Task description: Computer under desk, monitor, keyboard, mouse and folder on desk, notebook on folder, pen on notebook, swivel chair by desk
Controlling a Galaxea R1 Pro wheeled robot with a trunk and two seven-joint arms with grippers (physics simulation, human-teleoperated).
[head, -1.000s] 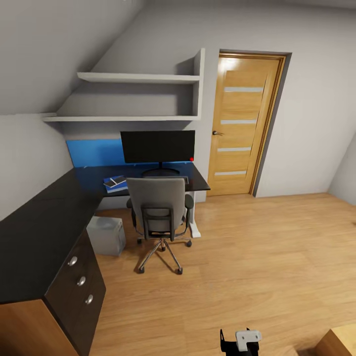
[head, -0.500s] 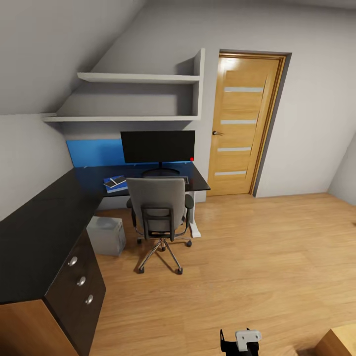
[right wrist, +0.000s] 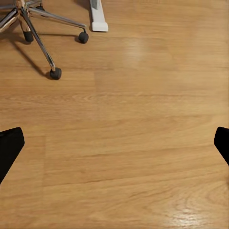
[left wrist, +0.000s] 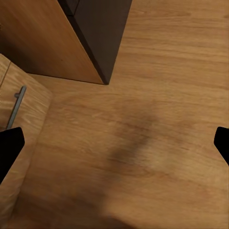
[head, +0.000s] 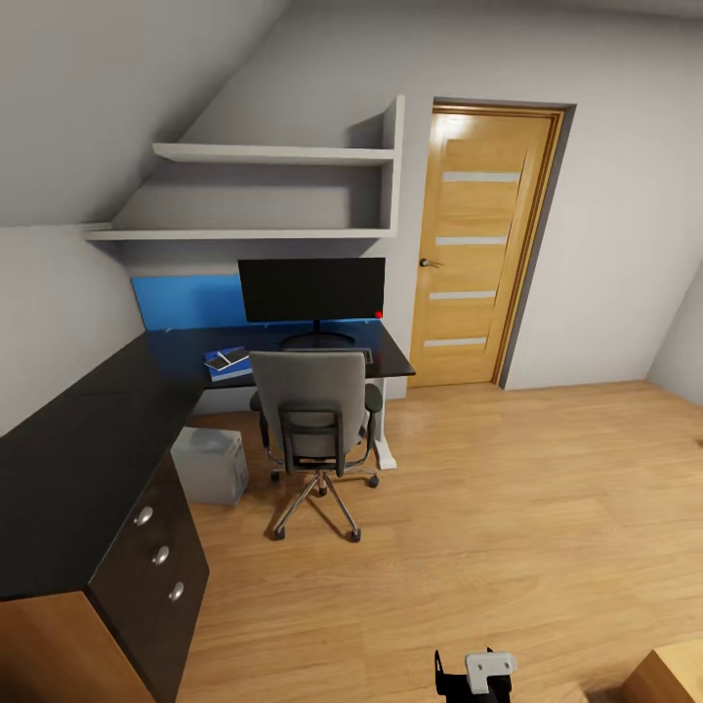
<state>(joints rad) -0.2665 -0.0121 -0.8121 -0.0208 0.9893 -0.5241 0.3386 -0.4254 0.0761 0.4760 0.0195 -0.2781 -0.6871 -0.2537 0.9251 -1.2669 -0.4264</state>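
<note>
Chair: tucked at the counter, folder on the counter beside it.
My fingers: left and right both wide, empty.
Risk: driving nearer could knock the chair's casters.

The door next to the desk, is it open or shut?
Shut: the door sits flush within its frame, with no gap showing beside the handle.
</note>
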